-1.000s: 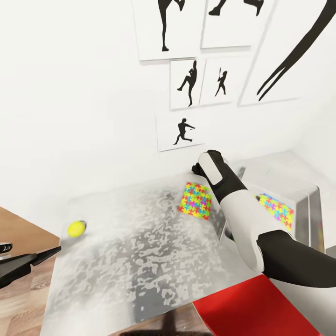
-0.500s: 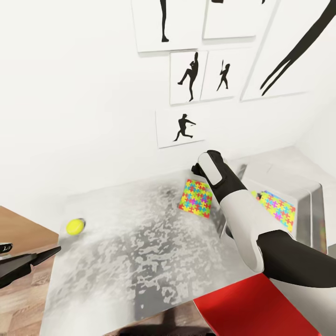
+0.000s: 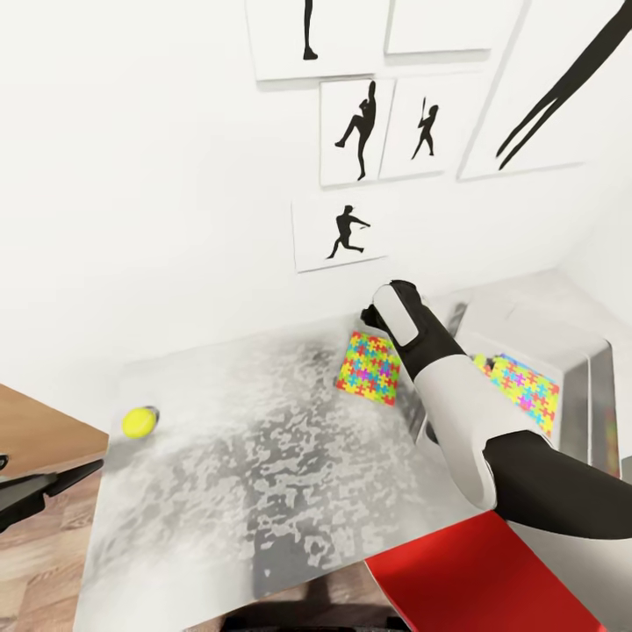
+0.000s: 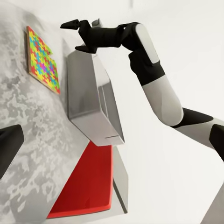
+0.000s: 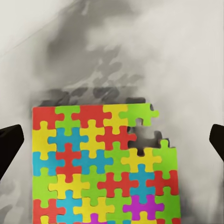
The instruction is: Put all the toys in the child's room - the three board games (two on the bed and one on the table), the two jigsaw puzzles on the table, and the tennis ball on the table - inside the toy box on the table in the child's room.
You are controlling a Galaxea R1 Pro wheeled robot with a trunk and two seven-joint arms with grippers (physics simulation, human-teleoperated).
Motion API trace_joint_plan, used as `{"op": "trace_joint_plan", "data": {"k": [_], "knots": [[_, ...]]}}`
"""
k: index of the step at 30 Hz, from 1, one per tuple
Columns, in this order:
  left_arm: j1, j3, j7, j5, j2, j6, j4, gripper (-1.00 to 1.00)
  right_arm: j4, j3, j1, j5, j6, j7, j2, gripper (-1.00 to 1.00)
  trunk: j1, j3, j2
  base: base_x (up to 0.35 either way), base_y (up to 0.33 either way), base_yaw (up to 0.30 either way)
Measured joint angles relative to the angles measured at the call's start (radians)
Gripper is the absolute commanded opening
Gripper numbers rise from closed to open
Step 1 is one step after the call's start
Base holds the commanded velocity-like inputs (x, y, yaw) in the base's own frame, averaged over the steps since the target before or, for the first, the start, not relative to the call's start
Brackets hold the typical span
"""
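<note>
We see our right gripper (image 4: 80,35) open above the flat multicoloured jigsaw square (image 3: 369,368); for the left gripper (image 3: 53,484) we cannot tell.

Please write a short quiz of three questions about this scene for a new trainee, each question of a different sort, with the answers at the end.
1. True or false: the tennis ball lies on the table.
2. The right gripper is open above which thing? A: a jigsaw puzzle. B: a board game. C: a shoe.
3. How many jigsaw puzzles show in the head view?

Key
1. True; it is near the table's edge on the robot's left.
2. A; the right wrist view looks straight onto the near puzzle, with a fingertip at each side.
3. Two: the near puzzle on the table, and the second puzzle further to the robot's right.
</note>
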Motion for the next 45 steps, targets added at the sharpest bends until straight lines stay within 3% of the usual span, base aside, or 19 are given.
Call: {"op": "trace_joint_plan", "data": {"k": [27, 36, 45], "knots": [[0.001, 0.005, 0.0, 0.0, 0.004, 0.0, 0.0, 1.0, 0.01, -0.007, -0.083, -0.008, 0.014, -0.001, -0.007, 1.0, 0.0, -0.045, 0.0, 0.0, 0.0, 0.0], [0.001, 0.005, 0.0, 0.0, 0.005, 0.0, 0.0, 1.0, 0.149, -0.01, -0.157, -0.012, 0.02, -0.002, -0.002, 1.0, 0.0, -0.06, 0.0, 0.0, 0.0, 0.0], [0.001, 0.007, 0.0, 0.0, 0.005, 0.0, -0.001, 1.0, 0.194, -0.012, -0.181, -0.014, 0.023, -0.001, -0.008, 1.0, 0.0, -0.075, 0.0, 0.0, 0.0, 0.0]]}}
